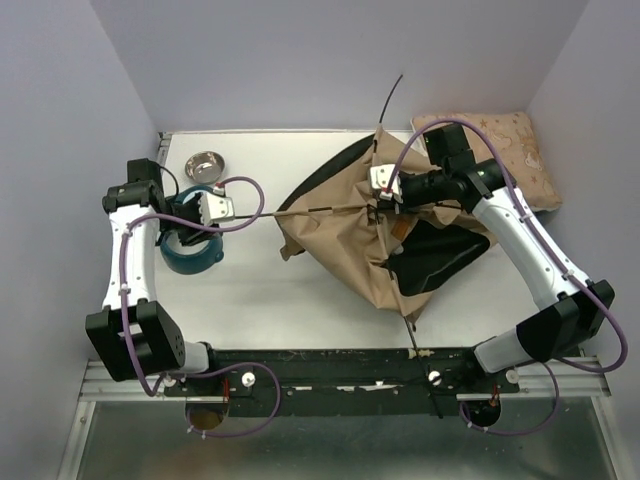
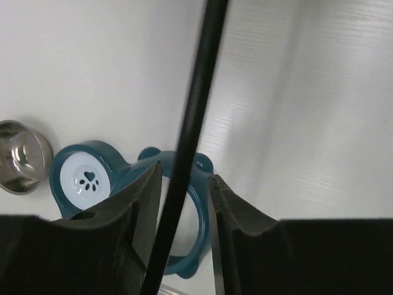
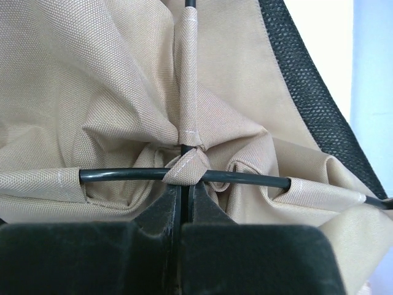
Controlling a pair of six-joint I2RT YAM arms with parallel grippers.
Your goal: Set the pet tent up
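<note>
The pet tent [image 1: 345, 250] lies crumpled right of centre, tan fabric over a black base [image 1: 440, 255]. One thin black pole [image 1: 310, 208] runs left out of it to my left gripper [image 1: 228, 210]. In the left wrist view that pole [image 2: 196, 104] passes between the open jaws of the left gripper [image 2: 184, 187], close to the left finger [image 2: 144, 203]. My right gripper [image 1: 380, 190] sits on top of the tent where the poles cross. In the right wrist view the right gripper [image 3: 183, 192] is shut on the upright pole just below the fabric loop [image 3: 187, 166] and the crosswise pole [image 3: 123, 175].
A teal bowl stand [image 1: 190, 252] sits under the left gripper and shows in the left wrist view as the teal stand [image 2: 123, 169]. A steel bowl [image 1: 203, 165] is at the back left. A pink cushion [image 1: 505, 150] lies at the back right. Walls close in three sides.
</note>
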